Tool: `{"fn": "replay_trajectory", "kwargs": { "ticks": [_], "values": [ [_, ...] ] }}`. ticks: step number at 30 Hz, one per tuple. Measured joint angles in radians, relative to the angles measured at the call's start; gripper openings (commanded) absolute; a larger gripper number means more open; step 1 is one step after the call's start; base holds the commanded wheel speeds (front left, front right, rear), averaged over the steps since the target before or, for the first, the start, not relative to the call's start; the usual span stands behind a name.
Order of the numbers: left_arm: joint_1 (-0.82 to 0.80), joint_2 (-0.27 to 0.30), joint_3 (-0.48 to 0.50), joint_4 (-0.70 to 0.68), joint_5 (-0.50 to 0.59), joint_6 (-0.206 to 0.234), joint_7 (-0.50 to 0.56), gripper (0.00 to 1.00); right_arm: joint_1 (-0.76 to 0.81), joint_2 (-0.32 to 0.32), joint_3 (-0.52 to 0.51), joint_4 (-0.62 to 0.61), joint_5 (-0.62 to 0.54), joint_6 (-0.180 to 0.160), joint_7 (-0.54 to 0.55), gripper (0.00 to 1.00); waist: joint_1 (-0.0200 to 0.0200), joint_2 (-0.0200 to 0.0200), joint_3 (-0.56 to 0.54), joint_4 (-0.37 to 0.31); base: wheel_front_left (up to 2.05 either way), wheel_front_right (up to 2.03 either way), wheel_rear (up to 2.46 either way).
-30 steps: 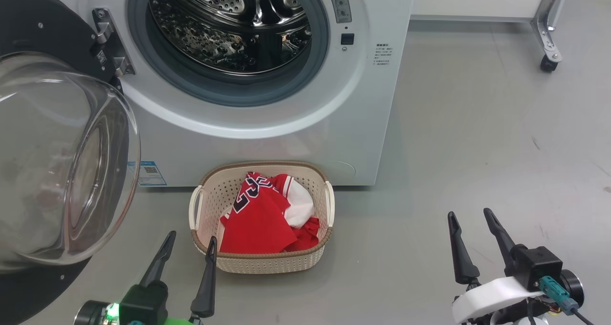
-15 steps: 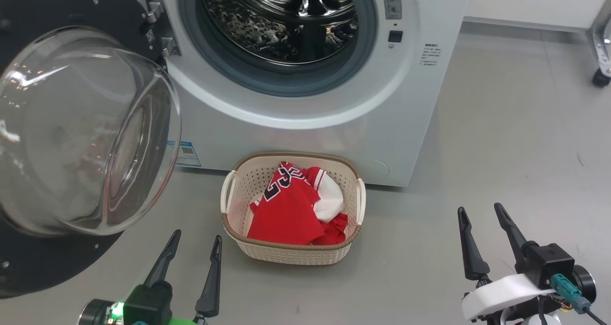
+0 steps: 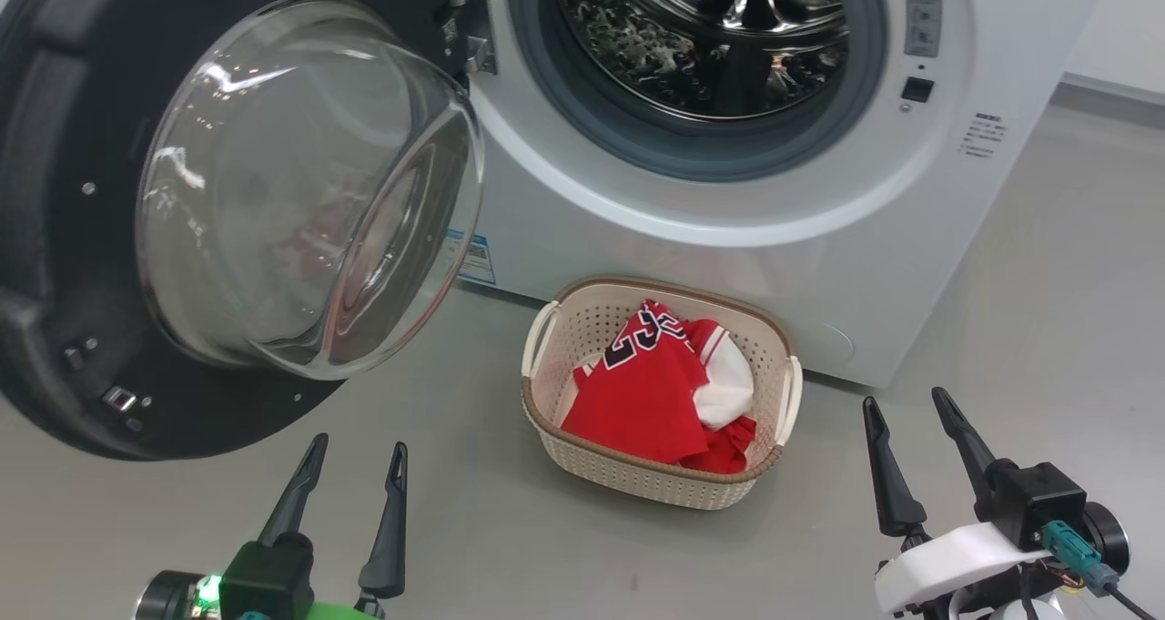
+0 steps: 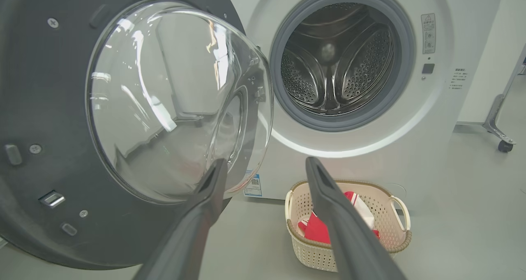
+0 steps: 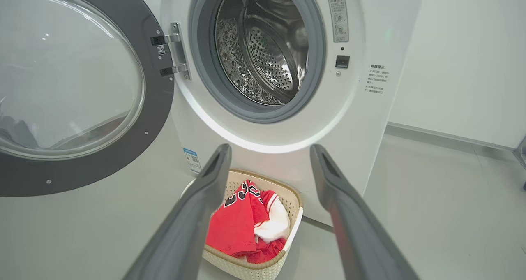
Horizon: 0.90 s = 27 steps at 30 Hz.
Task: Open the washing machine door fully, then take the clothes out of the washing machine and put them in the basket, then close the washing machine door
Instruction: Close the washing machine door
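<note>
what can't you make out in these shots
Head view: what lies under the red jersey in the basket; the jersey covers it.
Head view: the left side of the door, cut off by the edge.
Left wrist view: print on the blue sticker, too small.
Right wrist view: the basket's near left corner, behind a finger of the right pincer.

A smooth, pale grey floor (image 3: 1056, 274) spreads across the near and right parts of the scene, with a soft sheen. At the far right a plain white wall (image 5: 464, 54) rises from it, and a thin grey strip (image 5: 448, 135) runs along the foot of that wall. Farther right, a slanted silver metal leg (image 4: 494, 115) stands on the floor, ending in a small black wheel (image 4: 504, 146).
</note>
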Motion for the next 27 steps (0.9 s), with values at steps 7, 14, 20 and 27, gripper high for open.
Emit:
{"fn": "replay_trajectory", "kwargs": {
  "ticks": [7,14,20,27],
  "values": [
    [0.001,-0.005,0.036,-0.007,0.000,0.000,-0.016,1.00,-0.013,0.001,0.020,-0.012,-0.002,0.012,0.011,1.00,0.0000,0.0000,0.003,0.094,0.00,0.00,0.00],
    [0.014,-0.008,0.087,-0.011,0.000,0.007,-0.031,1.00,-0.050,0.010,0.055,-0.009,-0.006,0.033,0.022,1.00,0.0000,0.0000,0.013,0.147,0.00,0.00,0.00],
    [0.026,-0.015,0.104,-0.012,0.000,0.007,-0.033,1.00,-0.053,0.012,0.061,0.000,-0.007,0.035,0.030,1.00,0.0000,0.0000,0.021,0.159,0.00,0.00,0.00],
    [0.030,-0.025,0.118,-0.013,0.000,0.007,-0.040,1.00,-0.058,0.016,0.063,0.011,-0.007,0.041,0.031,1.00,0.0000,0.0000,0.023,0.160,0.00,0.00,0.00]
  ]
}}
